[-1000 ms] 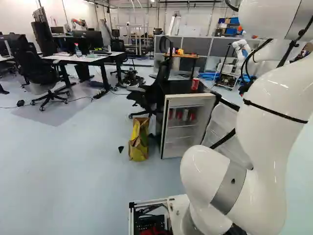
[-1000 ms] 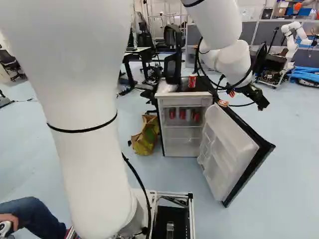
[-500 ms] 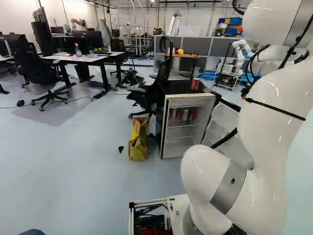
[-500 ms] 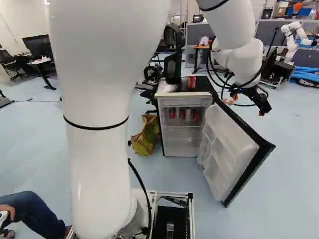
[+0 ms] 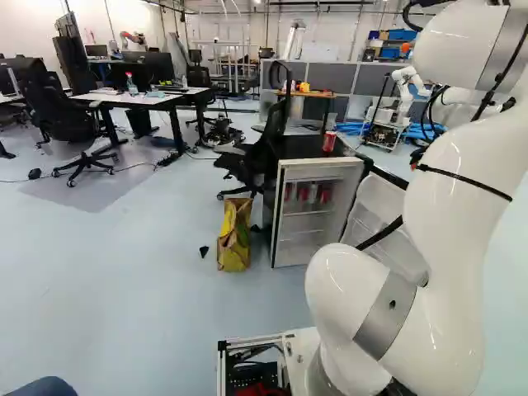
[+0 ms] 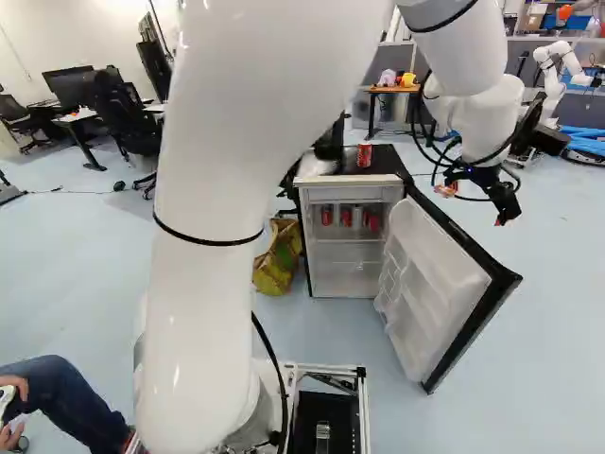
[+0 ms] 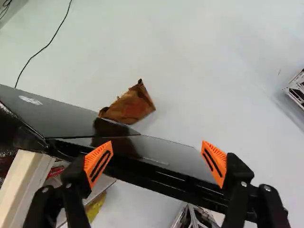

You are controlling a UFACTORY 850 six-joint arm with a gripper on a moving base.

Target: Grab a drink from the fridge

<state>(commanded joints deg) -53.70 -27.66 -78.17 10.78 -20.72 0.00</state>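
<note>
Left base view: fridge open; a row of drink cans stands on its upper shelf, and a separate red can is upright on its top. Yellow bag on the floor beside it.

Right base view: door swung out wide. White arm reaches forward; its gripper hangs well apart from the cans.

Wrist view: jaws wide apart, gripping nothing; orange pads face each other. Dark door runs below the fingers. Crumpled brown item ahead of the gripper.
</note>
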